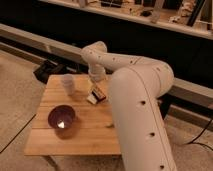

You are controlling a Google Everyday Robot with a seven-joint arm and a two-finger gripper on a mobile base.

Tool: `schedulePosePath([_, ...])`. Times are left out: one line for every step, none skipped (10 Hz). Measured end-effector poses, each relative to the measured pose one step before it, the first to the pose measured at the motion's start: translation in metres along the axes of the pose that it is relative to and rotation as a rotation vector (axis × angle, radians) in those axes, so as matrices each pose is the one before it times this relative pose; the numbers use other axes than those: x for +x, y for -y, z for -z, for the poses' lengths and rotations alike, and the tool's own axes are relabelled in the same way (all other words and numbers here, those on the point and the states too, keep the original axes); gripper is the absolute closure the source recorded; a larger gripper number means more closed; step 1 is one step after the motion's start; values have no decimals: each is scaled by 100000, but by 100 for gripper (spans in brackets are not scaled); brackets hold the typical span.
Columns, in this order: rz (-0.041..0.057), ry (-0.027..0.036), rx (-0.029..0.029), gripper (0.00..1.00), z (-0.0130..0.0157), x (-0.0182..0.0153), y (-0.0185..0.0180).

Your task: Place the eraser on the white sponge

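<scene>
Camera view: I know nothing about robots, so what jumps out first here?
A big white robot arm fills the right foreground, bending back over a small wooden table. Its gripper hangs open above a dark eraser and white sponge mid-table. A purple bowl sits front-left, a translucent cup behind.

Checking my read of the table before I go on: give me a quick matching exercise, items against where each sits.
1. purple bowl
2. translucent cup
3. eraser
4. gripper

a. far left part of the wooden table
b. just above the eraser and white sponge
c. near left part of the table
d. mid-table, against the sponge

Pairs: 1-c, 2-a, 3-d, 4-b
</scene>
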Motion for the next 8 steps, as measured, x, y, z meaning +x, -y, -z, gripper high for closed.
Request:
schedulePosePath([-355,-1632,1194,20,1269,1652,-926])
schedulePosePath([-521,-1047,1061,20,1262,1447,-868])
schedulePosePath([-261,-1045,1164,20,1312,1426,-976])
schedulePosePath([217,-774,1103,20,870,879,-682])
schedulePosePath([772,-886,1323,20,1088,957,-1061])
schedulePosePath([517,-383,598,20,329,304,-451])
schedulePosePath([-10,103,235,20,-7,-25,83])
schedulePosePath([-188,21,47,20,-10,41,125])
